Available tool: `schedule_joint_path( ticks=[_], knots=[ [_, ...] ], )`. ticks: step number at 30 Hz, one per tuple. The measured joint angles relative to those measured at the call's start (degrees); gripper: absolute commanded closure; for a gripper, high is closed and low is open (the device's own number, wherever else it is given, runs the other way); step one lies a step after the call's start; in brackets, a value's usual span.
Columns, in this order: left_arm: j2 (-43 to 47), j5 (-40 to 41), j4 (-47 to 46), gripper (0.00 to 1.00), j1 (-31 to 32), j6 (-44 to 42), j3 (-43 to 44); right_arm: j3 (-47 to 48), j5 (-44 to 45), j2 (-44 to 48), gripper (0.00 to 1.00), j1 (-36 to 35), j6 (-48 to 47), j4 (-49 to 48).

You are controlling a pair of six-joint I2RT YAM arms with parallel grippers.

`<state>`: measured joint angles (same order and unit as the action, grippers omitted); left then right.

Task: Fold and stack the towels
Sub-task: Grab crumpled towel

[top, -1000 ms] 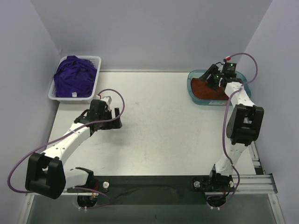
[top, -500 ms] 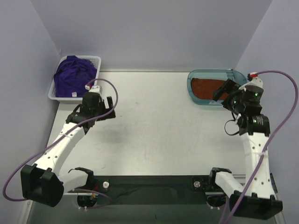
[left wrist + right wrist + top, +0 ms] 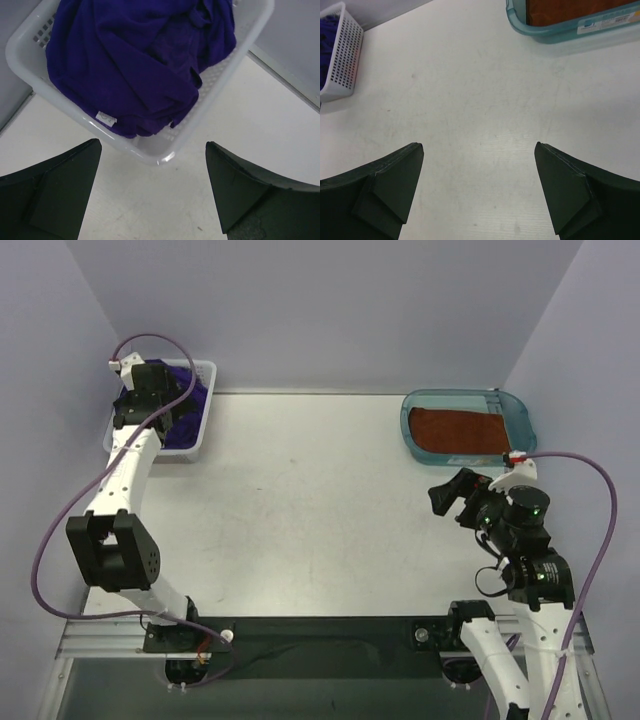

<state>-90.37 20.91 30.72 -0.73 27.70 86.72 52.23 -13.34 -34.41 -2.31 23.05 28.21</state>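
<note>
While the left gripper [image 3: 152,149] hangs spread, purple towels [image 3: 135,65] lie just ahead.

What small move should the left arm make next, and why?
Probably lower the left gripper a little forward into the white basket and close it on the purple towels. Its jaws stand open and empty over the basket's near rim, and the heap lies crumpled and unfolded. The orange towel lies flat in the teal tray.

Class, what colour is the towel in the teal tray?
The towel is rust-orange; top view shows best.
</note>
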Motion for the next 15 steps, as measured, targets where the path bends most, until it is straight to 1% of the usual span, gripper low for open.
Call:
schedule_joint_path(
  ticks=[2, 7, 11, 12, 15],
  knots=[
    [-5.1, 1.0, -0.4, 0.04, -1.8, 0.9, 2.8, -1.6, -0.3, 0.7, 0.0, -0.7, -0.3, 0.2],
    [-16.5, 2.2, -1.8, 0.09, -5.5, 4.2, 7.2, -4.2, -1.3, 1.8, 0.0, -1.9, -1.1, 0.7],
    [-24.3, 2.4, -2.9, 0.11, -7.2, 5.1, 11.3, -5.0, -1.9, 1.9, 0.0, -1.9, -1.6, 0.8],
    [-26.1, 2.4, -3.1, 0.14, -7.3, 5.1, 12.9, -5.2, -2.0, 1.9, 0.0, -1.9, -1.7, 0.8],
    [-30.0, 2.0, -4.0, 0.29, -7.2, 4.8, 16.6, -5.8, -2.2, 1.9, 0.01, -2.0, -2.0, 0.8]
  ],
)
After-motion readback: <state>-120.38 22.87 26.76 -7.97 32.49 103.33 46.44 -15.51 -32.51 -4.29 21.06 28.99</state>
